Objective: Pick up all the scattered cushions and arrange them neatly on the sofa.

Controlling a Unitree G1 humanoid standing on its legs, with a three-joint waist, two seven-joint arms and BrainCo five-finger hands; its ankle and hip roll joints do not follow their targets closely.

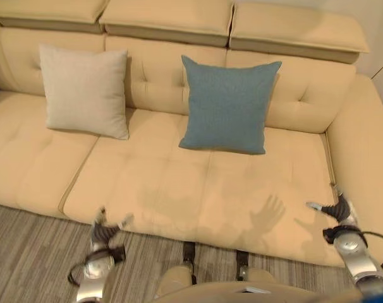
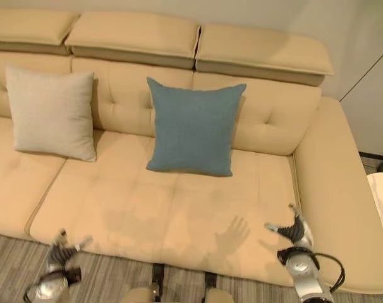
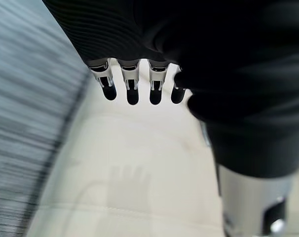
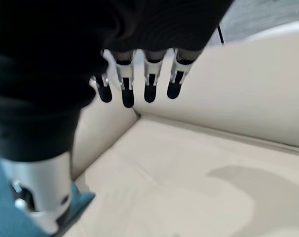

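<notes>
A beige cushion (image 1: 85, 90) leans upright against the backrest of the tan sofa (image 1: 153, 189) on its left part. A blue-grey cushion (image 1: 227, 105) stands upright against the backrest near the middle. My left hand (image 1: 104, 231) hovers over the sofa's front edge at the lower left, fingers (image 3: 132, 89) straight and empty. My right hand (image 1: 336, 209) is low at the right, over the seat beside the armrest, fingers (image 4: 149, 84) straight, holding nothing. Both hands are well clear of the cushions.
The sofa's right armrest (image 2: 343, 208) runs along my right hand's side. Striped grey carpet (image 1: 27, 252) lies in front of the sofa. A white rounded object (image 2: 382, 202) sits past the armrest at the far right.
</notes>
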